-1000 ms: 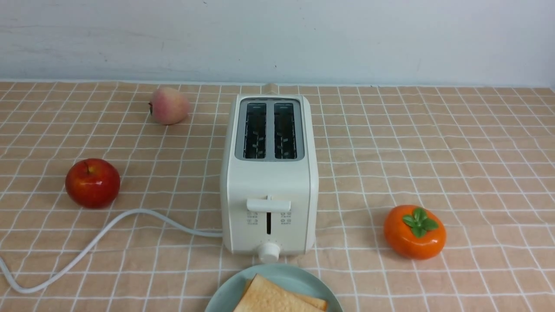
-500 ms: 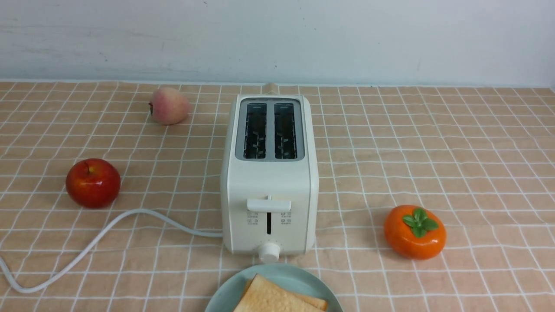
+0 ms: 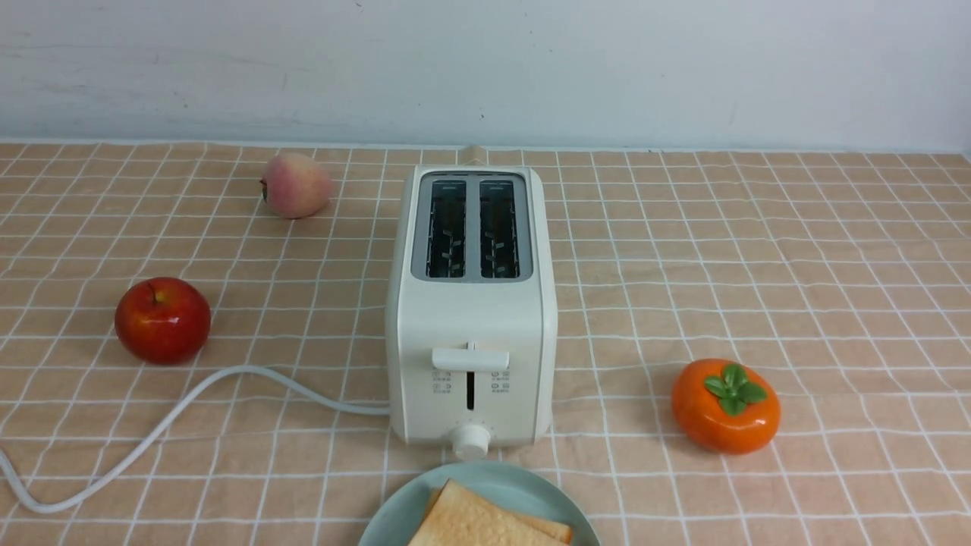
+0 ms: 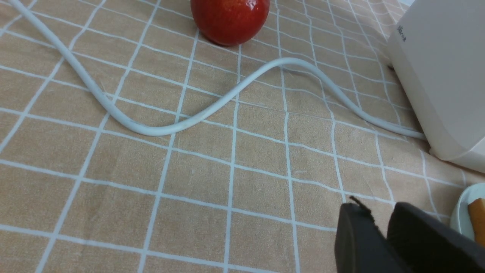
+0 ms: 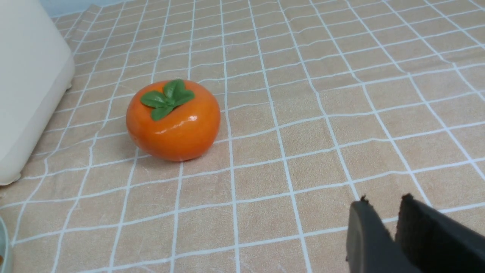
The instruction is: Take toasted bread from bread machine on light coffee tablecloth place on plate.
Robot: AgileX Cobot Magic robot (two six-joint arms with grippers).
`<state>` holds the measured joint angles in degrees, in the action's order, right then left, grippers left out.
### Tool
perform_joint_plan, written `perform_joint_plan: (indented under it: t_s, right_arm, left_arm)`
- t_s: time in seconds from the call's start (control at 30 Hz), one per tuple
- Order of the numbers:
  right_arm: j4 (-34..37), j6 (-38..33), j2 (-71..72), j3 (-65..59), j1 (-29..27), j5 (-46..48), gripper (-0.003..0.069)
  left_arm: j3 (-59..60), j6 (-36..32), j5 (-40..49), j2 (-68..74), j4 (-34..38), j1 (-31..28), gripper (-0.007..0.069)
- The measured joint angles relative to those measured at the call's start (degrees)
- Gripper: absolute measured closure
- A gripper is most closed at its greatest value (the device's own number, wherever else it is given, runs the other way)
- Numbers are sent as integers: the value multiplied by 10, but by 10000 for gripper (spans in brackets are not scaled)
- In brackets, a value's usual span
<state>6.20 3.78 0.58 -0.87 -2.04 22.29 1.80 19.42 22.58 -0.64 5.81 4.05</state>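
Observation:
The cream-white bread machine (image 3: 470,334) stands mid-table on the light coffee tablecloth (image 3: 758,265); both its slots are dark and hold no bread. Two slices of toasted bread (image 3: 485,523) lie stacked on the mint plate (image 3: 402,512) at the front edge, just in front of the toaster's knob. Neither gripper shows in the front view. In the left wrist view my left gripper (image 4: 376,212) is part open and empty, low over the cloth beside the plate (image 4: 460,212). In the right wrist view my right gripper (image 5: 384,203) is part open and empty over the cloth, right of the toaster (image 5: 26,87).
A red apple (image 3: 162,319) lies left of the toaster and a peach (image 3: 296,184) at the back left. An orange persimmon (image 3: 725,406) sits to the right. The white cord (image 3: 190,402) curves from the toaster to the front left edge.

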Motion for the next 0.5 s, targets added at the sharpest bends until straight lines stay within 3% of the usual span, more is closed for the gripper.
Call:
perform_joint_plan:
  t_s: [0.5]
  right_arm:
    - [0,0,0,0,0,0,505]
  left_arm:
    - [0,0,0,0,0,0,495]
